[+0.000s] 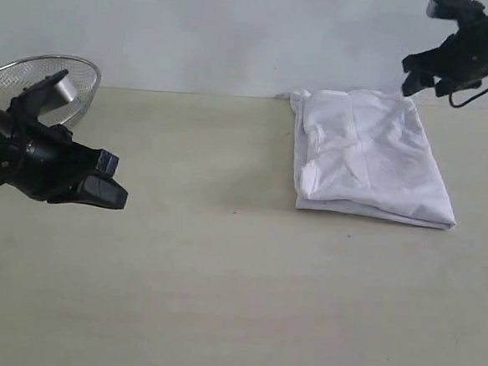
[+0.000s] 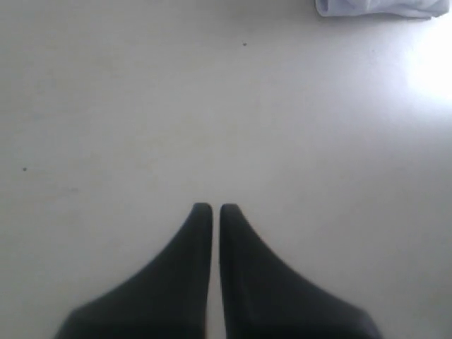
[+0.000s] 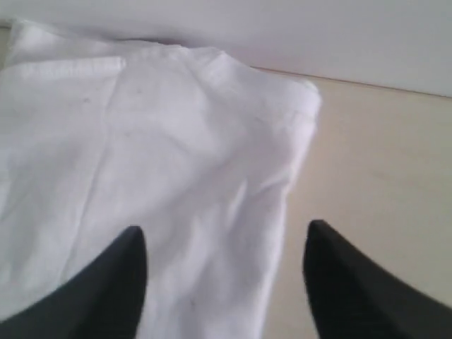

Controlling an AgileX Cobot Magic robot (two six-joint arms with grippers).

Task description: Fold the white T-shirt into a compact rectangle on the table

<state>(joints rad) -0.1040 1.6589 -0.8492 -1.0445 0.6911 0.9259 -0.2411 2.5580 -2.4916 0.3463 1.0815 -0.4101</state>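
Observation:
The white T-shirt point(image 1: 367, 154) lies folded into a rough rectangle on the table point(image 1: 221, 273) at the back right; no lettering or tag shows. My right gripper point(image 1: 420, 78) hovers above the shirt's far right corner, open, with its fingers spread over the cloth's edge point(image 3: 212, 176) and nothing held. My left gripper point(image 1: 110, 186) hangs over bare tabletop at the left, well apart from the shirt, its fingertips point(image 2: 203, 212) nearly touching. A corner of the shirt point(image 2: 374, 7) shows in the left wrist view.
A round wire-mesh basket point(image 1: 76, 75) stands at the back left behind the left arm. A pale wall runs along the table's far edge point(image 1: 192, 91).

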